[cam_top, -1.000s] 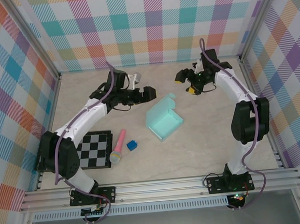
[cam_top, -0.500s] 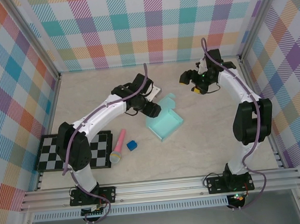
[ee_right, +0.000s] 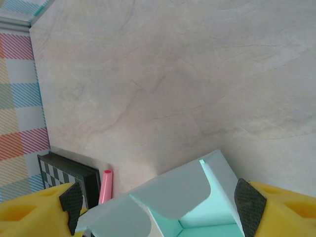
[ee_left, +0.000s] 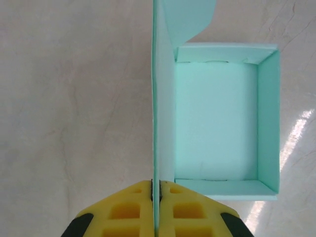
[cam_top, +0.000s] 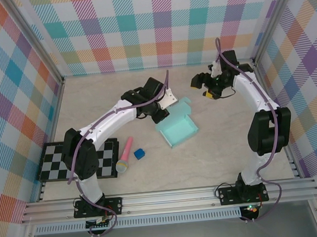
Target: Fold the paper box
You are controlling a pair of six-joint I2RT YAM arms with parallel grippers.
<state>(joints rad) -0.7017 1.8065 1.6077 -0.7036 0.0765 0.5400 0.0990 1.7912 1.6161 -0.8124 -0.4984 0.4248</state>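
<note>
Well left of the paper box point(cam_top: 180, 130), toward the arm bases, lie a checkerboard mat point(cam_top: 77, 163), a pink stick-shaped toy point(cam_top: 125, 154) and a small blue cube point(cam_top: 139, 153). All are apart from the box and not part of the fold.

The L gripper point(ee_left: 156, 186) is at the box's left edge. Its yellow fingers point(ee_left: 129, 210) are pressed together w/ only thin card btwn them, pinching the near end of the upright lid panel point(ee_left: 164, 108).

In the left wrist view that panel is seen edge-on. Its long axis runs straight away from the fingers, and the open tray lies wholly on its right side, walls up and nothing inside. The hinge line looks to run along the same axis. So the fold likely calls for swinging the panel sideways over the tray, not pushing fwd along it.

The box itself sits mid-table btwn the two grippers, its lid edge toward the L arm.

The R gripper point(cam_top: 201, 87) hovers beyond the box's far-right corner, jaws wide apart, holding nothing and well clear of the card. The L arm is plainly the nearer one, already in contact.
</note>
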